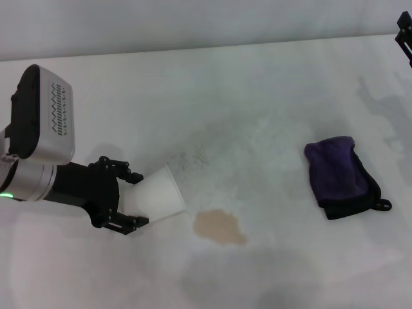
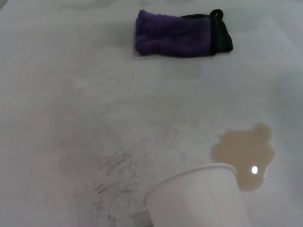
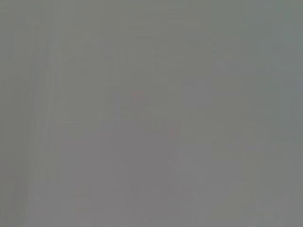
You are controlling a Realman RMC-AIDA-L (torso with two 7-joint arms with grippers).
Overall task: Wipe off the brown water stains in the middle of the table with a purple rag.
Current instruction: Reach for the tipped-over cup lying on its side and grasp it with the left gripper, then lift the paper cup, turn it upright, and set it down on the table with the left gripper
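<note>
The brown water stains (image 1: 220,228) (image 2: 244,153) form one small tan blotch in the middle of the white table (image 1: 257,96). To the right of it lies the folded purple rag (image 1: 340,175) (image 2: 182,34) with black edging and a small loop; no gripper touches it. At the left, my left gripper (image 1: 140,199) is shut on the base of a white paper cup (image 1: 161,193) (image 2: 199,198). The cup is tipped on its side, mouth toward the stain. Only a black bit of my right gripper (image 1: 404,35) shows at the far right top corner.
Faint grey scuff marks (image 2: 116,175) lie on the tabletop near the cup. The right wrist view shows only a uniform grey surface.
</note>
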